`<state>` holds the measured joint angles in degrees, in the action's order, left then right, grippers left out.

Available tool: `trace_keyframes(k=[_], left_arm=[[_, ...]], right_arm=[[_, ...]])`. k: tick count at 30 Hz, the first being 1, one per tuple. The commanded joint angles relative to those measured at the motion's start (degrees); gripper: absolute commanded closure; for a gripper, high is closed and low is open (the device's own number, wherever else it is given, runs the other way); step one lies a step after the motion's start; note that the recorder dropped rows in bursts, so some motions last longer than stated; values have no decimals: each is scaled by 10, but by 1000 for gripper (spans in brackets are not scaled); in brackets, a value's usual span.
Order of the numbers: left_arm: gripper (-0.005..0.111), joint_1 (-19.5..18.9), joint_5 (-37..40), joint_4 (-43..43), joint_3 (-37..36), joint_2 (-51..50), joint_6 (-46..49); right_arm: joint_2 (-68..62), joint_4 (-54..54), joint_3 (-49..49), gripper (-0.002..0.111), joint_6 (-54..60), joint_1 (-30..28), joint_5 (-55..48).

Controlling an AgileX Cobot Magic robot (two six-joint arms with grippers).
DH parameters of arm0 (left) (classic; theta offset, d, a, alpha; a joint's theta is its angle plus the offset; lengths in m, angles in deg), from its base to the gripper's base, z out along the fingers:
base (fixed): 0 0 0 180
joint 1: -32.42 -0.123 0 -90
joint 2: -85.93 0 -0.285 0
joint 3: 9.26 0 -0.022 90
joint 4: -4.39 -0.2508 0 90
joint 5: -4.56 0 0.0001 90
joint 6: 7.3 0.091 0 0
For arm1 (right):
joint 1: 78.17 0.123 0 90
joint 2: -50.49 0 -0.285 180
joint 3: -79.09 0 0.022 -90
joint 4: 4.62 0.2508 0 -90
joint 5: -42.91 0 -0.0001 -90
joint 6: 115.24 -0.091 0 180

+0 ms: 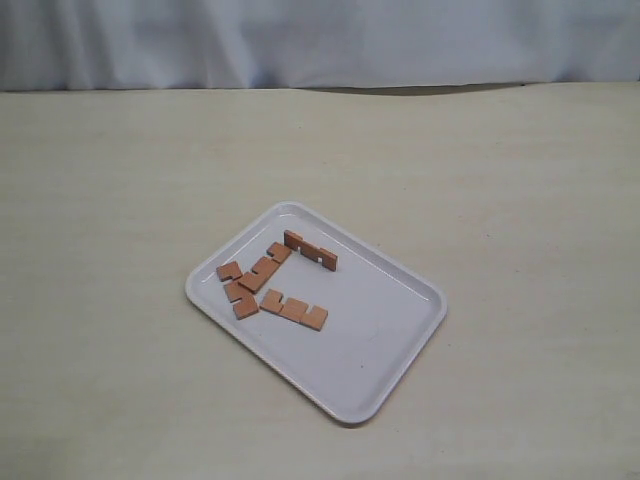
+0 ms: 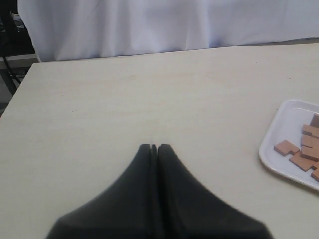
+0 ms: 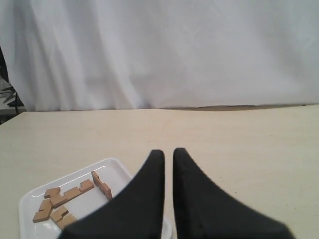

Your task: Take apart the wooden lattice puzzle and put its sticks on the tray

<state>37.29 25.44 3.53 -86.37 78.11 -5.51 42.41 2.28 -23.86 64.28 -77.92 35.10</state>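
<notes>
The white tray lies at the middle of the table. On its left half lie the reddish-brown notched sticks, all separate; no assembled lattice puzzle shows. One stick stands on its edge, the others lie flat. Neither gripper appears in the exterior view. My left gripper is shut and empty over bare table, with the tray and sticks off to one side. My right gripper is shut to a thin slit with nothing in it, short of the tray, with the sticks off to the left.
A pale wooden table spreads around the tray. A white cloth hangs along its far edge. The table's edge and dark gear show in the left wrist view.
</notes>
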Motion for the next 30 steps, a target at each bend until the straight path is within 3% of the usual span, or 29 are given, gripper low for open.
trace_keyframes(k=[1, 10, 30], left_arm=[[107, 5, -7, 0, -1, 0, -1], [107, 5, -7, 0, -1, 0, -1], [107, 5, -7, 0, -1, 0, -1]], right_arm=[[3, -39, 2, 102, -11, -1, -17], [3, -91, 2, 102, -34, -1, -99], [3, -89, 2, 102, -34, -1, -111]])
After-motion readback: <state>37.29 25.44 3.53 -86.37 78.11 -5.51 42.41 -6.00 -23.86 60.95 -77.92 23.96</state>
